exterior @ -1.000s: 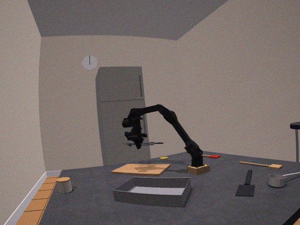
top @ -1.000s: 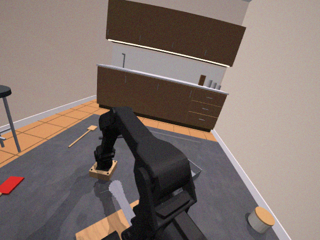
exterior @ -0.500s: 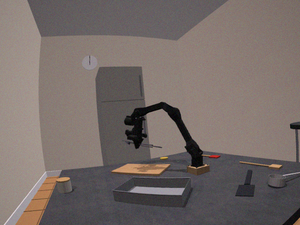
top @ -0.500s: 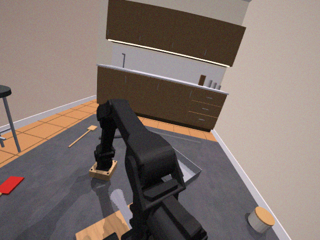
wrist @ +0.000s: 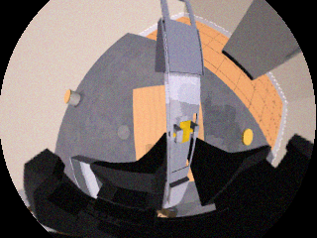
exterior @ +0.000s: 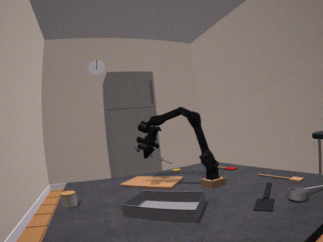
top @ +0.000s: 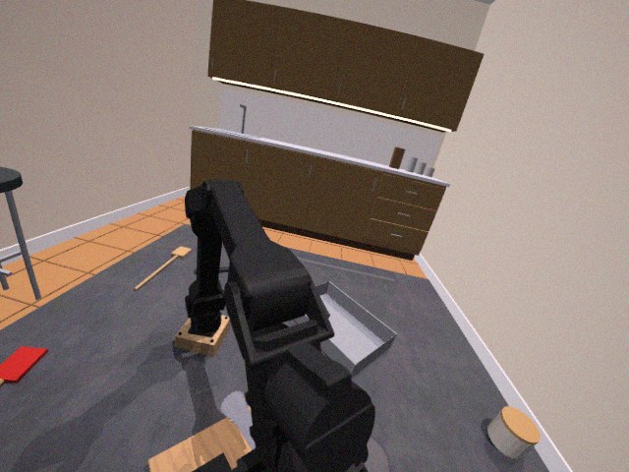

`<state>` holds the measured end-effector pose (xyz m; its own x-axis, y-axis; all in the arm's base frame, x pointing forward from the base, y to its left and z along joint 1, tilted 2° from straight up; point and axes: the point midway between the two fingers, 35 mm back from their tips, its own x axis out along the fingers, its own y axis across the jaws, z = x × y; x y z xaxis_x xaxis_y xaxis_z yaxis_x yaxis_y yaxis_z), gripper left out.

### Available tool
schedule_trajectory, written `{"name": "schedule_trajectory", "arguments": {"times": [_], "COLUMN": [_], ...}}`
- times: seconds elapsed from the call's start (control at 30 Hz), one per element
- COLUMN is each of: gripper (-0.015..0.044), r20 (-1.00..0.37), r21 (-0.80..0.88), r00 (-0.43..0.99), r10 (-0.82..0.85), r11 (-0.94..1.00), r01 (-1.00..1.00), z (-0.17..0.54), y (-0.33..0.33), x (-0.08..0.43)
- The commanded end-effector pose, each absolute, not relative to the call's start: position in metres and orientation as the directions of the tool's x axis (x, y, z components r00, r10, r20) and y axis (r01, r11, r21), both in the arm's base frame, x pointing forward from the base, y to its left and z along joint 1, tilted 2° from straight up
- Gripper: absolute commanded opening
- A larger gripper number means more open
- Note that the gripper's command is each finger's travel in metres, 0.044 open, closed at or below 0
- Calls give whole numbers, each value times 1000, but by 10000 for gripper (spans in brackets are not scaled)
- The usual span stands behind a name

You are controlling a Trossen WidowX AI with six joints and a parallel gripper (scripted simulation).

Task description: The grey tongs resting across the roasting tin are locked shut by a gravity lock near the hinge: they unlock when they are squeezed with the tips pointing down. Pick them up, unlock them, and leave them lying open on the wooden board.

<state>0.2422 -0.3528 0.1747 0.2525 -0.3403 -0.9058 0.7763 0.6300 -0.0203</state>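
My gripper (exterior: 146, 157) (wrist: 174, 135) is shut on the grey tongs (top: 236, 408) (exterior: 162, 159) (wrist: 183, 94) and holds them in the air above the wooden board (top: 196, 446) (exterior: 132, 181) (wrist: 148, 111). In the exterior view the tongs slope, with the end toward the arm's base lower; a scalloped tip shows at that end in the top view. A yellow and black part sits between the fingers in the wrist view. The tongs' arms look close together; whether the lock is released cannot be told. The roasting tin (top: 372, 350) (exterior: 159, 213) holds nothing visible.
A lidded canister (top: 513, 434) (exterior: 68, 199) (wrist: 74, 97) stands to the left of the tin in the exterior view. A yellow disc (exterior: 176, 169) (wrist: 248, 137) lies behind the board. A red-headed spatula (top: 23, 363) (exterior: 231, 168), a wooden spatula (top: 157, 271) (exterior: 273, 177), a black turner (exterior: 264, 204) and a saucepan (exterior: 298, 195) lie around the base.
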Motion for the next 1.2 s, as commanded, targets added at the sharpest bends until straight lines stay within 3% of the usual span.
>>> {"name": "schedule_trajectory", "arguments": {"times": [0.0, 1.17], "gripper": [-150, -150], "r20": [-868, -488], "r21": [-18, -25], "r00": [302, 552], "r10": [-394, -676], "r11": [631, 644], "r01": [775, 765], "z": [181, 211], "y": [-353, -331], "x": [242, 226]}}
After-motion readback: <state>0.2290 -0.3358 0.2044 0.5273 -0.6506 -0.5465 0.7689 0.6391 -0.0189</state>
